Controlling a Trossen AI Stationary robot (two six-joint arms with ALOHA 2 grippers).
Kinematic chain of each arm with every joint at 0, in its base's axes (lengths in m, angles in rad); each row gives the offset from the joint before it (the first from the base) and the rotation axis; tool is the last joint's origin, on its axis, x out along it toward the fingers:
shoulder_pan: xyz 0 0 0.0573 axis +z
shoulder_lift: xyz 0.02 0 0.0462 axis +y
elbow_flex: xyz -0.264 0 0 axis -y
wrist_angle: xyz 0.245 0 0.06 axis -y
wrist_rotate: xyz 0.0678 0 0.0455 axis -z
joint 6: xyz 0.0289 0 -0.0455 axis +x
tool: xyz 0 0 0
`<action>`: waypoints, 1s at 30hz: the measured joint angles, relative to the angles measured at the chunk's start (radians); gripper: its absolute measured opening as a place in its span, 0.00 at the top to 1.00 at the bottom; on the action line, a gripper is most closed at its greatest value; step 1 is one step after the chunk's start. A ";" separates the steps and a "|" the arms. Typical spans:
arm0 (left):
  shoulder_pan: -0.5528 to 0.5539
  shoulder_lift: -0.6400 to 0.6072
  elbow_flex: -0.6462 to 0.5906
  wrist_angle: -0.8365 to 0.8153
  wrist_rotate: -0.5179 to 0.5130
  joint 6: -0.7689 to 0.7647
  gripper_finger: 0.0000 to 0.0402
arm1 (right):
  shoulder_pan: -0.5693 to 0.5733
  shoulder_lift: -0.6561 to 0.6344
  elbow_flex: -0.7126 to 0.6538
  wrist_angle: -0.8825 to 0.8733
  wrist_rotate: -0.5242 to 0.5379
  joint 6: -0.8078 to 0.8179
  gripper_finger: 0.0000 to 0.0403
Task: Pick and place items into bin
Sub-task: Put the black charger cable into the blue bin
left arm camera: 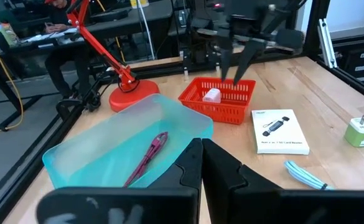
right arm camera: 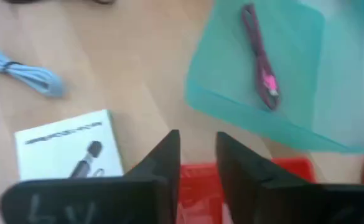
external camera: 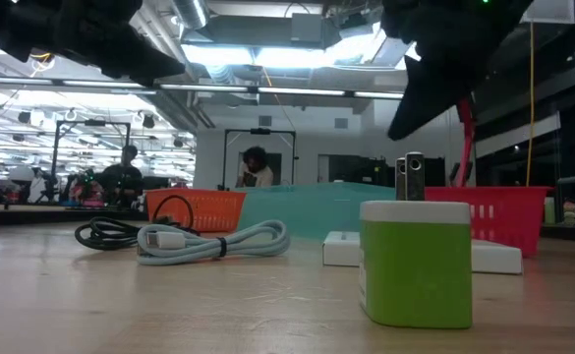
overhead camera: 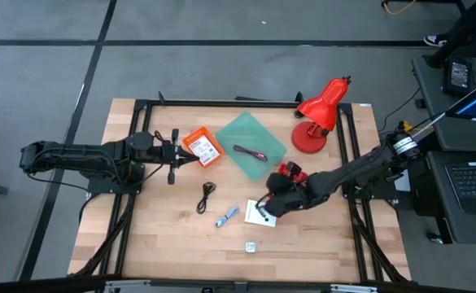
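Note:
A teal bin [overhead camera: 250, 145] holds the maroon cable [overhead camera: 250, 152] [right arm camera: 259, 53]. My right gripper [right arm camera: 198, 152] [left arm camera: 234, 65] is open and points down over a small red basket [left arm camera: 219, 99], where a pink-white piece [left arm camera: 211, 95] lies. A white printed card [overhead camera: 260, 213] [right arm camera: 70, 146], the blue-white cable [overhead camera: 227, 216], the black coiled cable [overhead camera: 207, 195] and a small green plug cube [overhead camera: 251, 246] [external camera: 415, 261] lie on the table. My left gripper [overhead camera: 172, 155] [left arm camera: 200, 165] waits shut by the left side, next to an orange basket [overhead camera: 203, 146].
The red desk lamp [overhead camera: 319, 114] stands at the far right corner, behind the red basket. Dark frame rails [overhead camera: 221, 102] run along the table's far edge. Bare wood [overhead camera: 164, 236] shows toward the near left. People sit at desks in the room beyond.

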 joint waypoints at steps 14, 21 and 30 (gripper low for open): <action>-0.037 0.000 0.000 -0.062 0.036 -0.001 0.99 | 0.042 0.000 -0.009 0.346 -0.082 -0.347 0.99; -0.121 0.000 0.000 -0.108 0.036 -0.050 1.00 | 0.043 0.000 -0.009 0.374 -0.083 -0.376 0.99; -0.229 0.022 0.001 -0.106 0.015 -0.157 0.94 | 0.026 0.059 -0.010 0.467 -0.081 -0.564 1.00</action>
